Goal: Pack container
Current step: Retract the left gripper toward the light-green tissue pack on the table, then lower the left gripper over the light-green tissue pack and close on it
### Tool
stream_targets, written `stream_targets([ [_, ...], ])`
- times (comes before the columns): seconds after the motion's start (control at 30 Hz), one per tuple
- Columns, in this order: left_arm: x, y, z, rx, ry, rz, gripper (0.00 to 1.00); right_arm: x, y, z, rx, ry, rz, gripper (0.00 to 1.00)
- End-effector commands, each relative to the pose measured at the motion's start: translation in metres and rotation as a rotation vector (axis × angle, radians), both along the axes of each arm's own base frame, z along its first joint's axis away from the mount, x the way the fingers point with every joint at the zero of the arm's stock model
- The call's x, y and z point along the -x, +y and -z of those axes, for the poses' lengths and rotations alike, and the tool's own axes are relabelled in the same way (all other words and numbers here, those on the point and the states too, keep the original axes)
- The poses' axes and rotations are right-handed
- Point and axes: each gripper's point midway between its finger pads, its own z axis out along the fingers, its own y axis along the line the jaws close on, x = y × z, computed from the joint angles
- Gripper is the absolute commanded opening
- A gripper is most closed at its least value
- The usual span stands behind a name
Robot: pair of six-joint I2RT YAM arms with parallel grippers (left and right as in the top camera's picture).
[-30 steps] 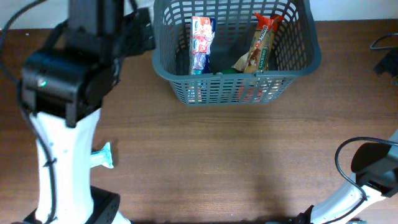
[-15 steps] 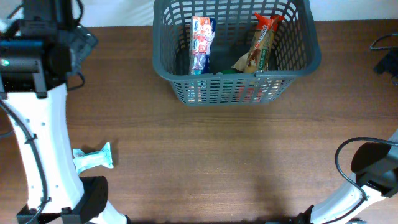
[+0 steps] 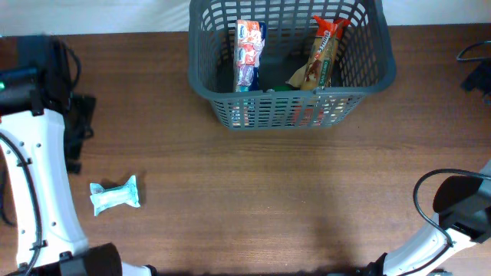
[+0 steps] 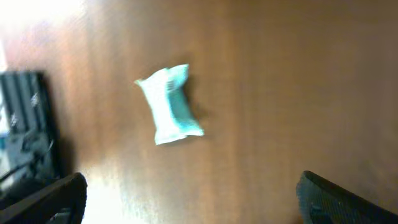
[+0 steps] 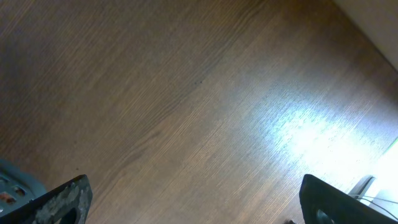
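Note:
The container (image 3: pixel 268 111), a dark grey slotted basket, stands at the back centre of the table. Inside it a red, white and blue snack pack (image 3: pixel 249 55) and a brown and orange bar wrapper (image 3: pixel 322 55) lean upright. A teal packet (image 3: pixel 115 194) lies on the wood at the front left. In the left wrist view the same teal packet (image 4: pixel 171 104) lies ahead of my left gripper (image 4: pixel 193 202), which is open and empty above the table. My right gripper (image 5: pixel 199 199) is open over bare wood and holds nothing.
My left arm (image 3: pixel 34 146) stands along the table's left edge. The right arm's base and cable (image 3: pixel 453 215) sit at the front right corner. A dark block (image 4: pixel 28 124) lies left of the packet in the left wrist view.
My left arm has swung from beside the basket out to the table's left edge, uncovering the teal packet. The right arm and the basket's contents have not moved.

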Motion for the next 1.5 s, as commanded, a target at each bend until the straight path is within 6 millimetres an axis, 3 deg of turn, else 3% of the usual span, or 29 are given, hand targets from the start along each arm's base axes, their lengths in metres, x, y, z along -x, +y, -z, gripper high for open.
stream_targets([
  [0.0, 0.018, -0.004, 0.028, 0.089, 0.02, -0.157, 0.99, 0.002, -0.001, -0.001, -0.002, -0.008, 0.017, 0.99],
  [0.23, 0.019, 0.002, 0.113, 0.127, 0.093, -0.127, 0.99, 0.002, -0.001, -0.001, -0.002, -0.008, 0.017, 0.99],
  [0.43, 0.03, -0.003, 0.154, 0.145, 0.136, -0.064, 0.99, 0.002, -0.001, -0.001, -0.002, -0.007, 0.017, 0.99],
  [0.6, 0.037, -0.008, 0.165, 0.145, 0.11, -0.001, 0.99, 0.002, -0.001, -0.001, -0.002, -0.008, 0.017, 0.99],
  [0.8, 0.053, -0.009, 0.164, 0.119, 0.072, -0.074, 0.99, 0.002, -0.001, -0.001, -0.002, -0.007, 0.017, 0.99],
  [1.1, 0.038, -0.013, 0.185, 0.142, -0.016, -0.066, 0.99, 0.002, -0.001, -0.001, -0.002, -0.008, 0.017, 0.99],
  [1.47, 0.057, 0.004, 0.187, 0.037, 0.004, -0.297, 0.99, 0.002, -0.001, -0.001, -0.002, -0.007, 0.017, 0.99],
])
